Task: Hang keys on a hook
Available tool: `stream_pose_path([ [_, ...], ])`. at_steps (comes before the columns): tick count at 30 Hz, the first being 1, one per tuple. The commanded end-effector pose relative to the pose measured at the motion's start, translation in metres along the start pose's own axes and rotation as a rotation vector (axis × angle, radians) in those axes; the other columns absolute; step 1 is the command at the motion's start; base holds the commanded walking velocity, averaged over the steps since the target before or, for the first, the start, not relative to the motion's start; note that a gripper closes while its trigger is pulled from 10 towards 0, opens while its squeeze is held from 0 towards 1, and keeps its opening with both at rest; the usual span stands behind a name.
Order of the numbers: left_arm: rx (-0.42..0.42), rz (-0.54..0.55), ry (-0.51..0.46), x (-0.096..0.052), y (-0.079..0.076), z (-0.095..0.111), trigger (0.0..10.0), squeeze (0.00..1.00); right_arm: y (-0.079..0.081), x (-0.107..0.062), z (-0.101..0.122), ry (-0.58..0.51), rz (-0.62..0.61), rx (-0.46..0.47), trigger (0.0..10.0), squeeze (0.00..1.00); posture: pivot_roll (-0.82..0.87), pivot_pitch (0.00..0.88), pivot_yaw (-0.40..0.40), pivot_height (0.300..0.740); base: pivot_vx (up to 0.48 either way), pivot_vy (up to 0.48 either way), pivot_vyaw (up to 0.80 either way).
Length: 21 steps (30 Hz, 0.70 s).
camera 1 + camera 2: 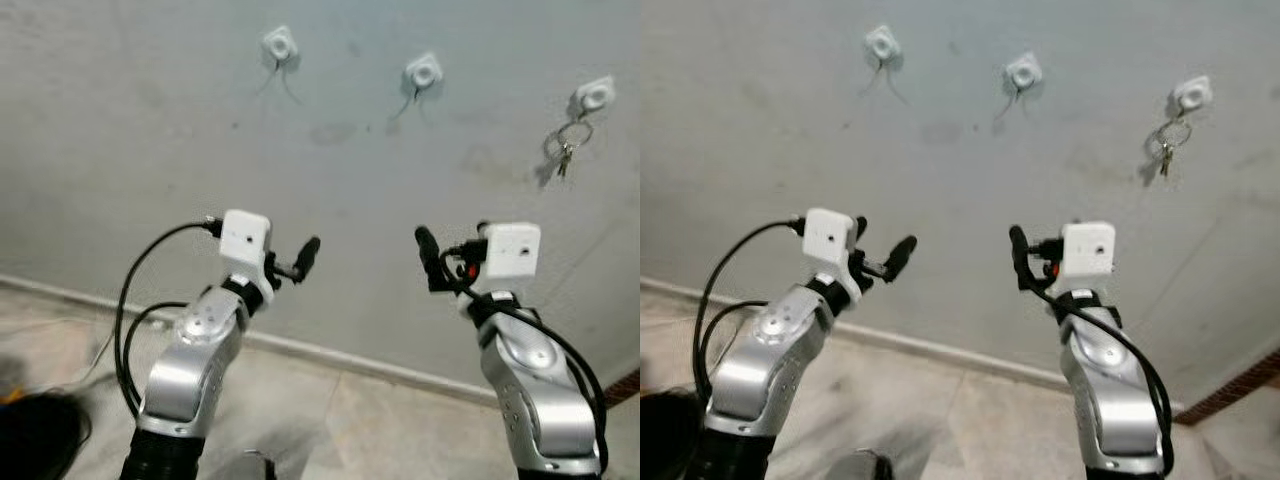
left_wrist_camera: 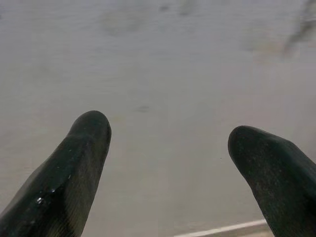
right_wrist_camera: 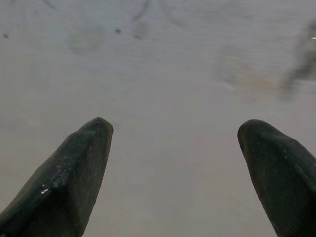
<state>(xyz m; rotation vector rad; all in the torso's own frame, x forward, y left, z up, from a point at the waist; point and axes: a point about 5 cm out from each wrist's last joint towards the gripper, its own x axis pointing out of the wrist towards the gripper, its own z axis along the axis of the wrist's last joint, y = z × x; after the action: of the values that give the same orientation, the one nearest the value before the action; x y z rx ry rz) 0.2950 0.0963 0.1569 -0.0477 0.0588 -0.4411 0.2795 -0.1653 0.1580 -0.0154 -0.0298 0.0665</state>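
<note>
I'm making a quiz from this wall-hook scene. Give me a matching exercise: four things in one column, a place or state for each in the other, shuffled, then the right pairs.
Column A
1. keys
2. middle hook
3. left pincer
4. right pincer

Column B
a. open, held up on the robot's right, holding nothing
b. bare, with nothing hanging from it
c. hanging on a ring from the rightmost hook
d. open, held up on the robot's left, holding nothing

Pairs: 1-c, 2-b, 3-d, 4-a
</note>
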Motion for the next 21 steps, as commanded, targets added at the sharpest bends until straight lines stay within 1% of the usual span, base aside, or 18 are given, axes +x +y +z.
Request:
stream_pose_path([
  [1, 0.012, -0.003, -0.001, 0.0002, 0.0021, 0.0022, 10.0, 0.00, 0.0010, -0.0001, 0.0024, -0.005, -0.004, 0.001, 10.0, 0.00, 0.13, 0.000, -0.066, 0.740, -0.274, 0.000, 0.00],
  [14, 0.015, -0.013, 0.003, 0.0004, 0.0013, 0.0015, 10.0, 0.00, -0.0014, -0.0006, 0.0025, -0.006, -0.017, 0.003, 10.0, 0.00, 0.13, 0.000, -0.058, 0.740, -0.272, 0.000, 0.00],
  [21, 0.017, -0.014, 0.005, 0.0006, 0.0014, 0.0012, 10.0, 0.00, 0.0001, -0.0006, 0.0029, -0.012, -0.016, 0.012, 10.0, 0.00, 0.13, 0.000, -0.056, 0.740, -0.272, 0.000, 0.00],
])
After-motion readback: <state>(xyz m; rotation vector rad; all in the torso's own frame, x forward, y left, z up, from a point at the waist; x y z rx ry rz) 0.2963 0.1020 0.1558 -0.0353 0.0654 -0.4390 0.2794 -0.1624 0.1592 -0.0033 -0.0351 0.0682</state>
